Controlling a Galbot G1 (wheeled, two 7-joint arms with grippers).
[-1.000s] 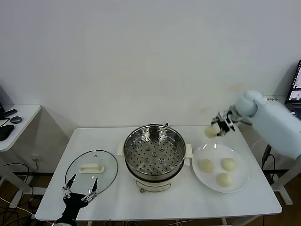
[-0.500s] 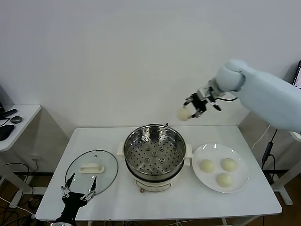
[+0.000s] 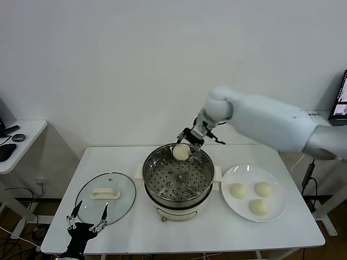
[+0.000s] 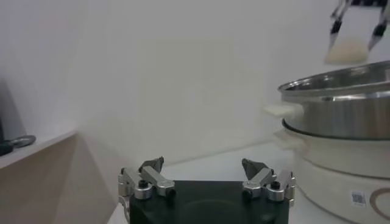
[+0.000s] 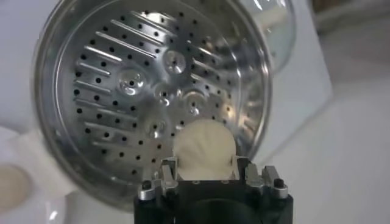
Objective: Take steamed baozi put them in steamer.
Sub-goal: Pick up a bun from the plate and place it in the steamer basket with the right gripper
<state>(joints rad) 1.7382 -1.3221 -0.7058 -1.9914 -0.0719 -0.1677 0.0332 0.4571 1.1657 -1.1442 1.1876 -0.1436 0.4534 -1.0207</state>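
Right gripper (image 3: 185,147): clamped on 1 bun (image 3: 180,153), above the steamer (image 3: 177,179) rim.
Plate (image 3: 274,206): 3 buns (image 3: 238,190), well apart from it.
Left gripper (image 3: 87,216): fingers apart, idle beside the lid (image 3: 105,192), at the desk (image 3: 217,230) edge.

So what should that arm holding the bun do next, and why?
Probably lower it a little, then let go. The right tool grips a baozi above the steamer, over the far side of its perforated tray, which holds no buns. Three more baozi wait on the plate.
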